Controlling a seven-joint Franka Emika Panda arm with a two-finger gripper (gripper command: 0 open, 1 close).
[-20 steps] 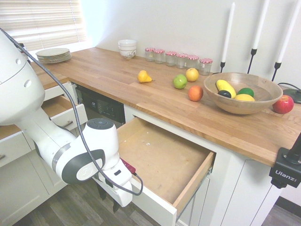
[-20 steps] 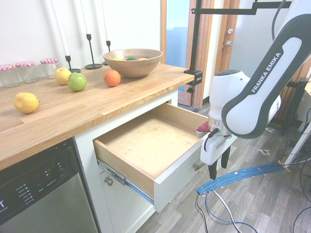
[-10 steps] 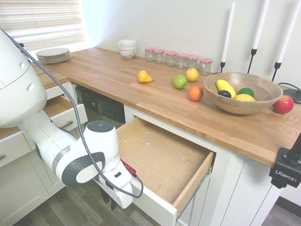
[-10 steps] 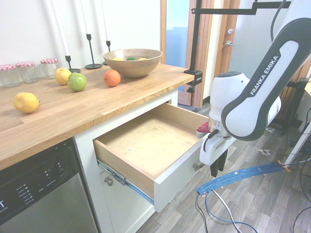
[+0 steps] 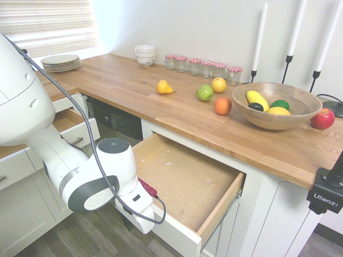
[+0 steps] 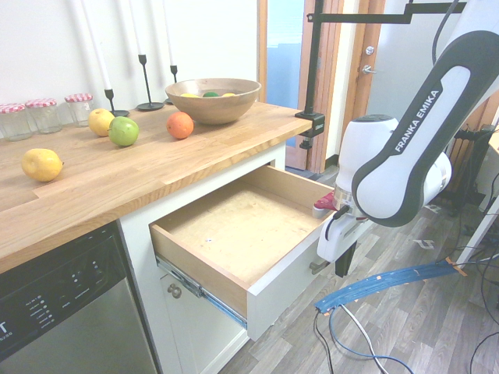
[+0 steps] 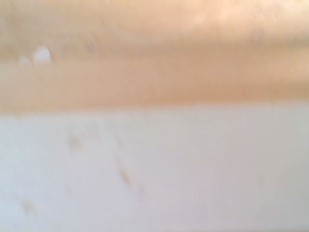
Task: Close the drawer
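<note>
**Plywood drawer stands open, gripper closed at its front**

Butcher-block worktop [image 5: 161, 101] runs the length of the kitchen run, with white cabinets beneath it. Under the worktop, the drawer [image 5: 185, 179] is pulled well out; its light plywood bottom is bare and its white front [image 6: 284, 284] faces the floor side of the room. The white arm [image 6: 405, 148] reaches down in front of that panel, its hand pointing at the floor. The gripper [image 6: 344, 259] sits just beside the outer face of the drawer front, near the middle of it; its dark fingers are drawn together with no gap showing and nothing seen between them. Whether they touch the panel or the handle cannot be told. The wrist view is blurred, showing only a band of pale wood above a band of white.

A black dishwasher [image 6: 66, 308] sits next to the drawer's cabinet. On the worktop a wooden bowl [image 5: 277, 104] holds fruit, with a red apple [image 5: 322, 118] beside it. An orange [image 5: 222, 106], a green apple [image 5: 204, 92] and a yellow apple [image 5: 218, 84] lie near each other, a yellow pear [image 5: 163, 87] further along. Red-lidded jars [image 5: 203, 67] line the wall.
</note>
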